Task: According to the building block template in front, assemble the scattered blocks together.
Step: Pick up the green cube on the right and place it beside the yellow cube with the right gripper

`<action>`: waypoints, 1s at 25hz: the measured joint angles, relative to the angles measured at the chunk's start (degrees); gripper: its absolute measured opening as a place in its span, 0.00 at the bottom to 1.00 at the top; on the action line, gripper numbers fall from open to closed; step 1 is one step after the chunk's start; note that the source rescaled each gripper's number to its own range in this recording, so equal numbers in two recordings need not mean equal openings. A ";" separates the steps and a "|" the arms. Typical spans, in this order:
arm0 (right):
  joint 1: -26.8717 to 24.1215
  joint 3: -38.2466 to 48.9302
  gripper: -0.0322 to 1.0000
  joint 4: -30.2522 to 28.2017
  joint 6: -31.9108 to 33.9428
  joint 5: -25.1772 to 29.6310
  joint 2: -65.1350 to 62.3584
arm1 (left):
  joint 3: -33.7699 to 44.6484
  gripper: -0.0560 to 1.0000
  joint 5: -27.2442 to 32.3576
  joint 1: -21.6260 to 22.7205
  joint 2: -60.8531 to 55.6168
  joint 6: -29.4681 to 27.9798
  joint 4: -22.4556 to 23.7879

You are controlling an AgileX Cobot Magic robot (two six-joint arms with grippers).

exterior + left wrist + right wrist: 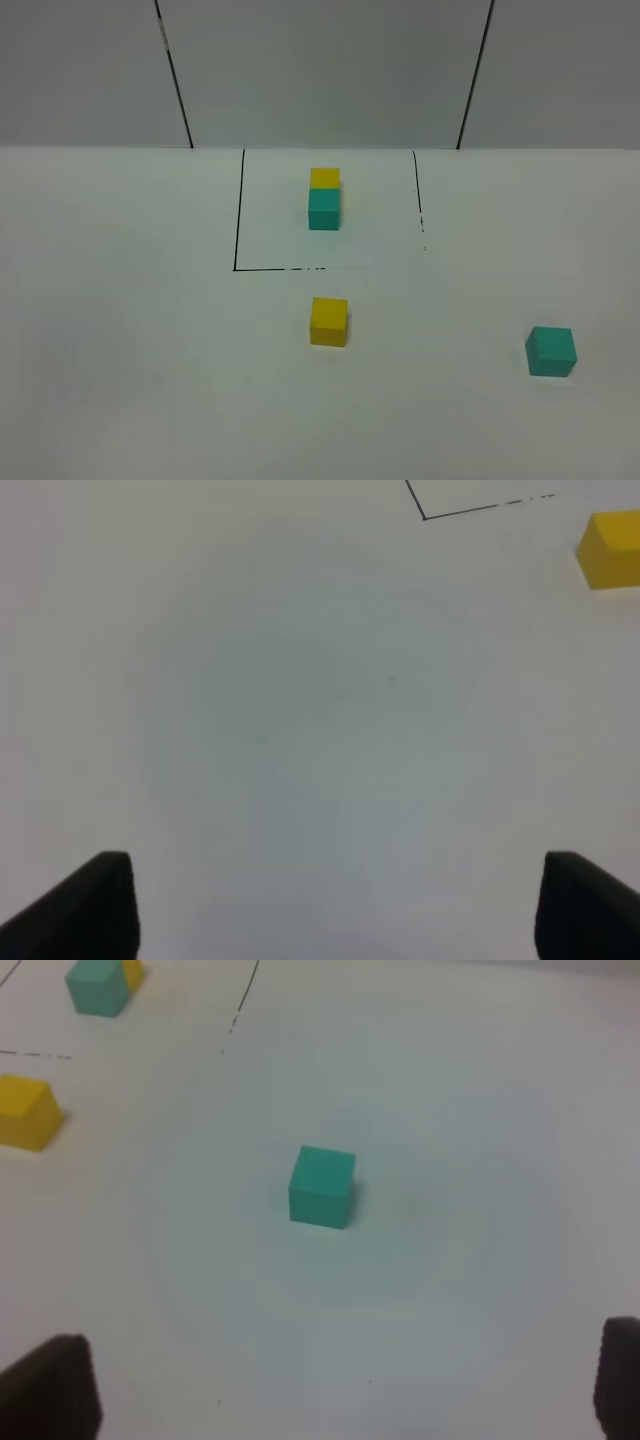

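Observation:
The template, a yellow cube [325, 178] touching a teal cube [324, 209], sits inside a thin black-line rectangle [238, 225] at the back of the white table. A loose yellow cube [329, 322] lies just in front of the rectangle; it also shows in the left wrist view [610, 549] and the right wrist view [27, 1112]. A loose teal cube [551, 351] lies at the front right, centred in the right wrist view [322, 1187]. My left gripper [330, 905] is open and empty above bare table. My right gripper [340, 1390] is open, short of the teal cube. Neither gripper shows in the exterior view.
The white table [120, 350] ends at a grey panelled wall [320, 70] behind the rectangle. The rectangle's front line is broken in places. The template pair also shows in the right wrist view [100, 985].

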 joint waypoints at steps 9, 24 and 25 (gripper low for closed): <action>0.00 0.00 1.00 0.00 0.00 0.00 0.00 | 0.14 0.93 0.28 0.00 -3.18 -0.24 0.00; 0.00 0.00 1.00 0.00 0.00 0.00 0.00 | 0.14 0.93 0.28 0.00 -3.29 -0.42 0.00; 0.00 0.00 1.00 0.00 0.00 0.00 0.00 | 0.14 0.93 0.28 0.00 -3.29 -0.42 0.00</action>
